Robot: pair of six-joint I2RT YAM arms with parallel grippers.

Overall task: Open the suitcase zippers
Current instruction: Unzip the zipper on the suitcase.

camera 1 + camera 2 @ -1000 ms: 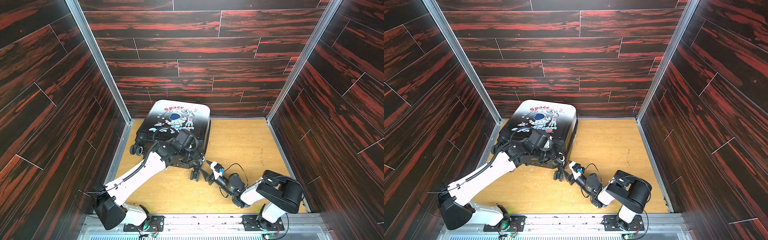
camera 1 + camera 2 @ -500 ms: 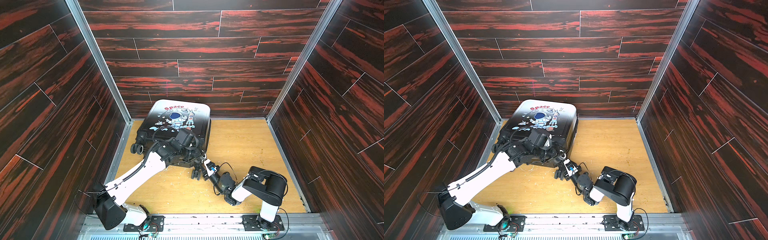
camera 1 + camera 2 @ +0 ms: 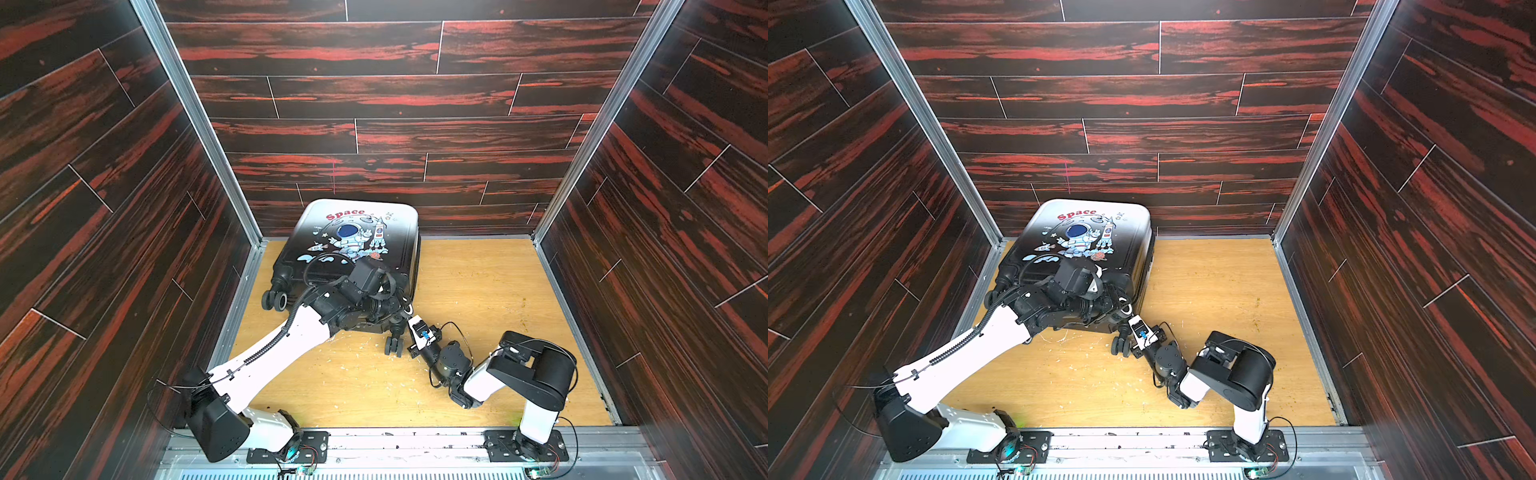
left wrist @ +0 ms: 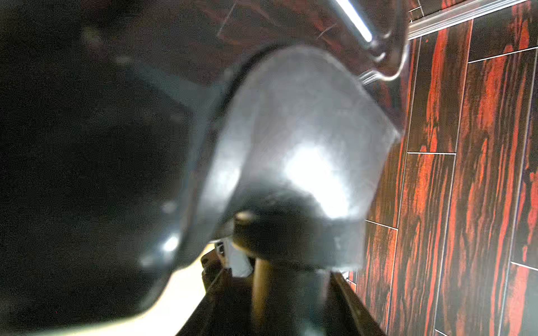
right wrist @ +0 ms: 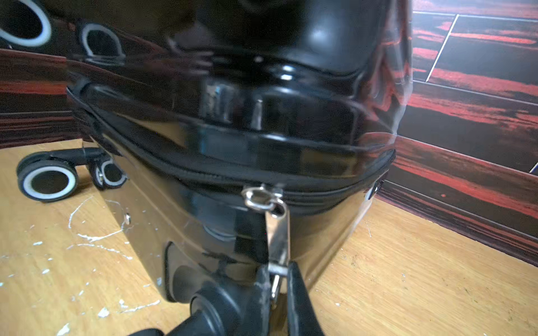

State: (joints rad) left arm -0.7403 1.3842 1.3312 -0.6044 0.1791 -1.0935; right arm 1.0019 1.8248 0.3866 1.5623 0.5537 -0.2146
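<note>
**A:** In both top views the suitcase [image 3: 353, 241] lay flat in the back-left corner. The left wrist view was blurred up close, so I couldn't tell what the left gripper [image 3: 395, 305] was doing.

**B:** The right wrist view showed the right gripper [image 5: 278, 273] pinching the zipper pull [image 5: 278, 235]. Next up, I'd guess, was a steady drag along the zipper track [image 5: 320, 195].

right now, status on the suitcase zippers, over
Right end effector shut on zipper pull. Left end effector against suitcase near corner, grip unclear. Zippers look closed. Caster crowds right end effector.

Both arms are meeting at the suitcase [image 3: 353, 249].
It is lying print-up in the bench's [image 3: 478, 291] far-left corner; left gripper [image 3: 400, 308] and right gripper [image 3: 410, 319] are crowding its near-right corner.
</note>
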